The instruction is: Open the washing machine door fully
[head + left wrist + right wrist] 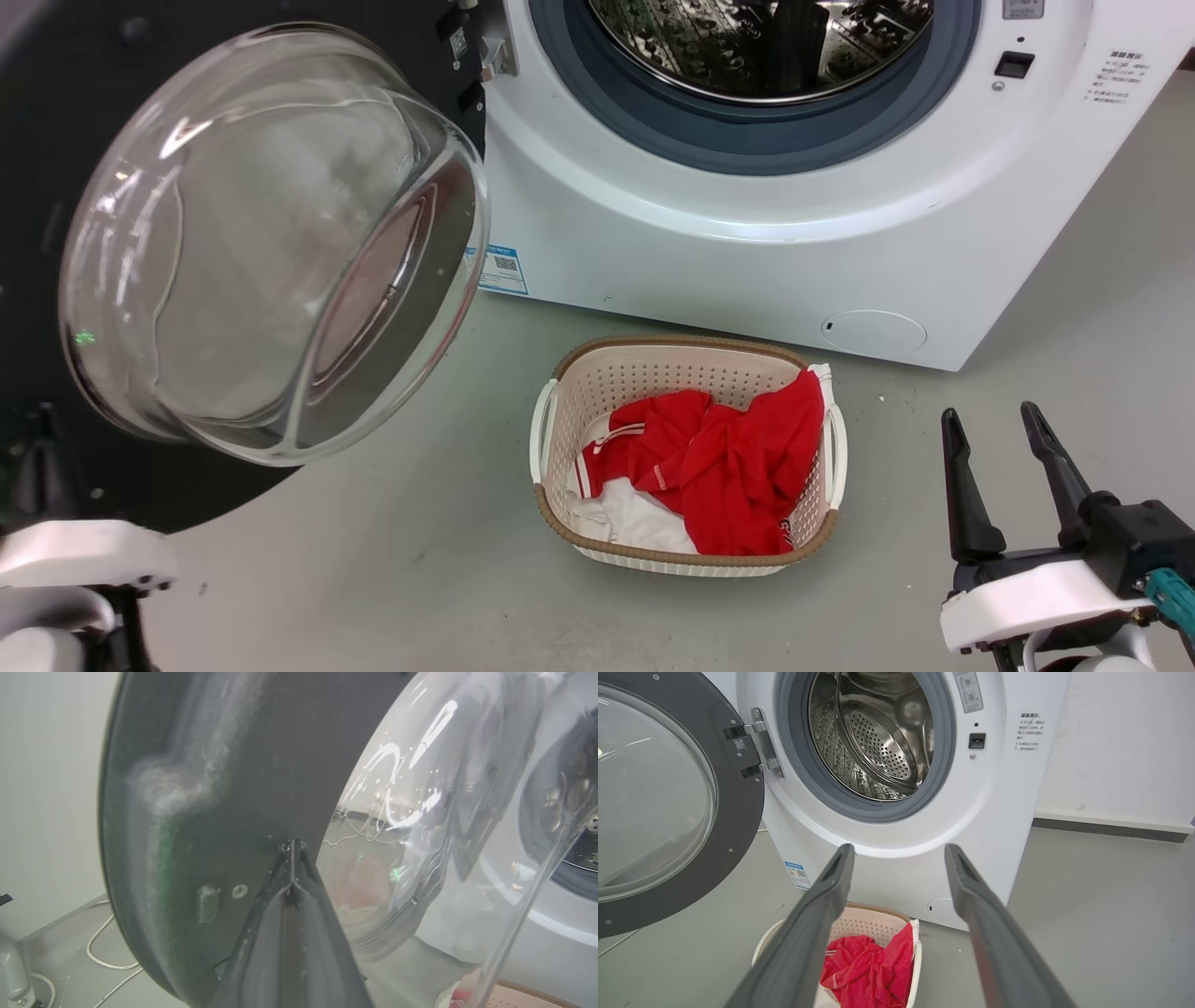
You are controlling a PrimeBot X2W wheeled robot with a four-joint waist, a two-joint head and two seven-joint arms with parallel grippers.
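The washing machine door [271,243] stands swung out to the left of the washing machine [747,252], its clear glass bowl bulging toward me. The steel drum mouth [878,732] is uncovered. My left gripper [292,844] is shut with nothing between its fingers, and its tips rest against the door's dark inner ring [210,765] beside the glass. In the head view it is a dark shape at the lower left [42,457] in front of the door. My right gripper [990,413] hangs open over the floor at the lower right, apart from the machine.
A beige perforated basket [686,373] holding red and white clothes [728,457] sits on the grey floor in front of the machine. White cables [100,947] lie on the floor behind the door near a pale wall. A round white flap [873,331] is low on the machine's front.
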